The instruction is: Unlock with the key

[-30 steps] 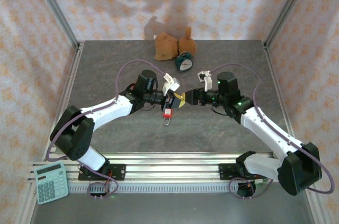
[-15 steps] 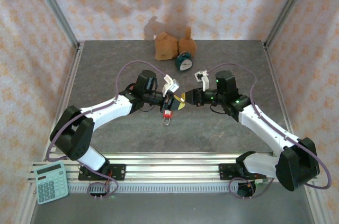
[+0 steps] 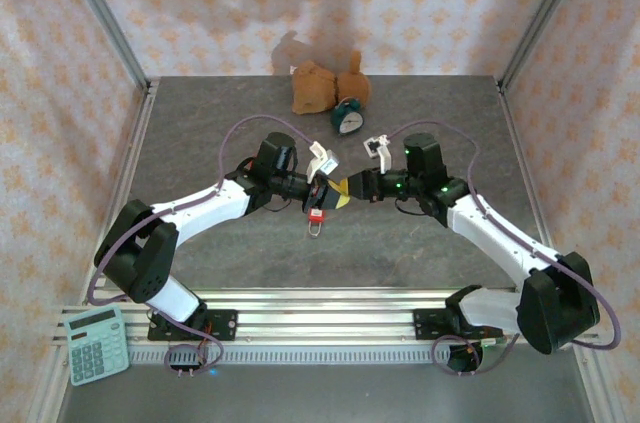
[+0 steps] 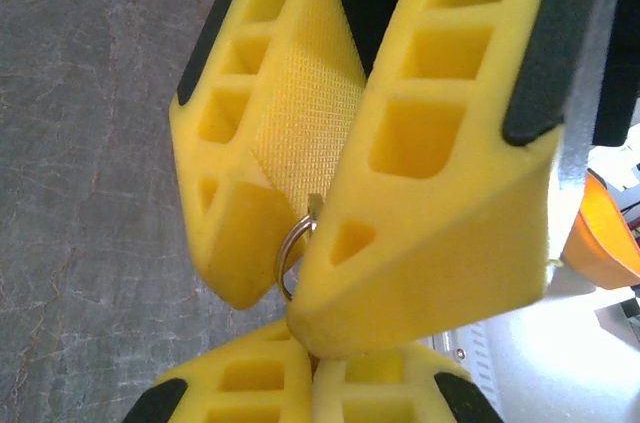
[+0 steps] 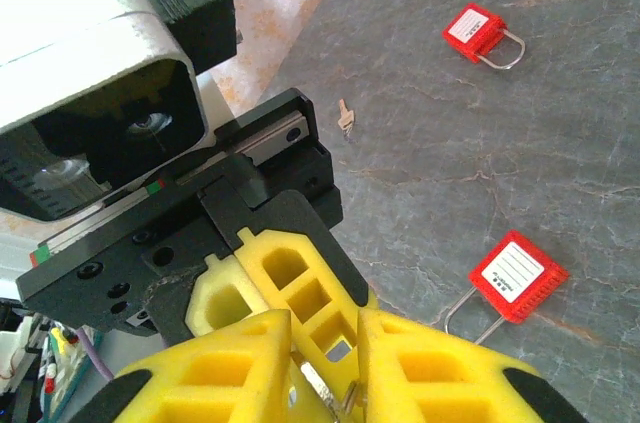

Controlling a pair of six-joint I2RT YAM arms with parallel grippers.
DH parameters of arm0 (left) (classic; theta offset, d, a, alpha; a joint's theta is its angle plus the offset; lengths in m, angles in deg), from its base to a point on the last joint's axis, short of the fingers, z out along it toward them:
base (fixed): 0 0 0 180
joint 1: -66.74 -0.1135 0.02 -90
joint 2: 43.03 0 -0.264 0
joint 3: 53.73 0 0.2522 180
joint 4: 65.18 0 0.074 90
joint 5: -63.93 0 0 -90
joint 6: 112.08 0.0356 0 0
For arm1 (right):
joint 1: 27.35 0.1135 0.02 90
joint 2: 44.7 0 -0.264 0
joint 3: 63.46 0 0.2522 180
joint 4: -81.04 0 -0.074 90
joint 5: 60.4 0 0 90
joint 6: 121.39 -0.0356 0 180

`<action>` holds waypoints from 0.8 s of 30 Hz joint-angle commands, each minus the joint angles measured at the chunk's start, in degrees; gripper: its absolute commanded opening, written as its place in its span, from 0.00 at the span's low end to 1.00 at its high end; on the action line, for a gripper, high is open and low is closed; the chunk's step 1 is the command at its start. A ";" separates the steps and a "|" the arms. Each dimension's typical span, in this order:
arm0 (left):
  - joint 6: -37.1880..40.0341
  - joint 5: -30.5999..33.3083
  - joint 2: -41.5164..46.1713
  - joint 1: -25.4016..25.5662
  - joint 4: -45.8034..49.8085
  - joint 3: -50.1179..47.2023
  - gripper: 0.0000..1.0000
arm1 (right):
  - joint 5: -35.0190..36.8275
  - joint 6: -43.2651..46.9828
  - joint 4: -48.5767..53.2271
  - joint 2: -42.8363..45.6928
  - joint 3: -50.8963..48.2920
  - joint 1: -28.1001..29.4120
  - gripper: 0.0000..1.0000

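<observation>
The key is a thin tan metal piece on a steel ring (image 4: 285, 255), and my left gripper (image 4: 290, 283) is shut on it above the table. My right gripper (image 5: 328, 363) meets it tip to tip. Its yellow fingers (image 4: 250, 383) are closing on the key's blade (image 5: 312, 383) just below the ring. From above, the left gripper (image 3: 325, 191) and right gripper (image 3: 346, 189) touch at mid-table. One red padlock (image 3: 316, 213) lies just under them. In the right wrist view, two red padlocks (image 5: 517, 278) (image 5: 483, 33) lie flat on the grey table.
A small tan key-like sliver (image 5: 345, 120) lies loose on the table. A brown plush toy (image 3: 318, 86) and a little round clock (image 3: 347, 118) stand at the back. A calculator (image 3: 97, 343) sits at the near left, by the aluminium rail (image 3: 320, 305).
The right gripper has slid left to the left gripper's tips and is closing its fingers on the key. The left arm and the padlock have stayed put.
</observation>
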 commanded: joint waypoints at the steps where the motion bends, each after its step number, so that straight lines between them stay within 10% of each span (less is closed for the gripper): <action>1: -1.22 -0.82 0.36 -0.67 -1.74 1.85 0.00 | -2.69 0.68 0.11 0.35 1.86 0.43 0.20; 7: -1.57 -0.33 -0.26 -0.63 -1.41 2.26 0.03 | -0.50 0.32 0.71 1.20 2.17 0.41 0.10; 11: -1.02 1.90 0.06 -0.76 -0.21 2.04 0.42 | 2.12 0.17 1.63 1.49 2.32 0.41 0.08; 14: -0.17 5.34 1.54 -0.81 0.67 0.80 0.52 | 6.54 0.06 2.14 4.27 2.24 0.39 0.07; 20: -0.33 16.52 8.60 -1.08 4.28 -3.05 0.52 | 19.27 0.17 3.54 7.48 2.48 0.37 0.06; 24: -4.87 35.13 12.45 -1.10 9.74 -3.05 0.48 | 27.00 0.23 4.25 9.03 1.85 0.37 0.06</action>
